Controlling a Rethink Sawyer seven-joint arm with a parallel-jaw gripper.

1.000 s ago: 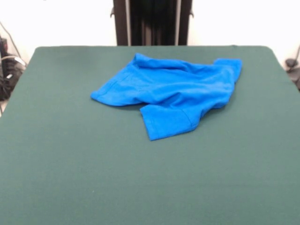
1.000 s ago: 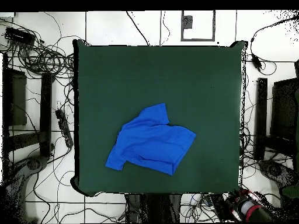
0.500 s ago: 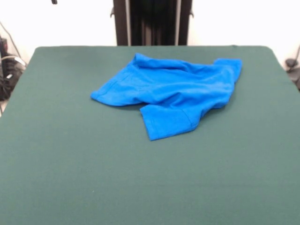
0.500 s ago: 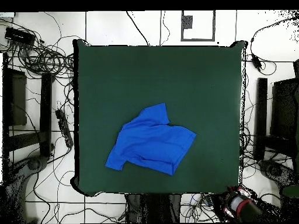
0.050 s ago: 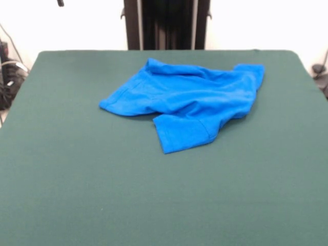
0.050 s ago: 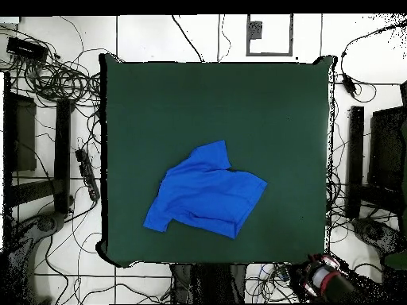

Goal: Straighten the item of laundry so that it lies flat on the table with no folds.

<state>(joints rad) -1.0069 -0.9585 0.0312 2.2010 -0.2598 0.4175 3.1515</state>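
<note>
Only a small dark tip of the gripper (image 5: pixel 60 2) shows, at the top edge of the front view, above and beyond the tabletop's (image 5: pixel 77 195) far left corner. Too little of it shows to tell whether its grasp is spread or pressed together. It touches nothing and is well apart from the cloth.

In the overhead view the red and black arm (image 6: pixel 324 279) is bunched low off the tabletop, just outside the corner at the picture's lower right, among cables on the floor (image 6: pixel 48 282). No part of it reaches over the green surface.

The item of laundry (image 5: pixel 189 102), a bright blue T-shirt, lies alone on the tabletop in a rumpled heap. In the front view it sits in the far half, about midway between the left and right edges and a little toward the right. Its body is spread crosswise with soft ridges and creases running through it. One short sleeve with a stitched hem sticks out flat toward the near edge. The far right corner of the cloth is bunched and raised, and the left end narrows to a rounded, folded-under point. In the overhead view the shirt lies nearer the bottom edge than the top.
</note>
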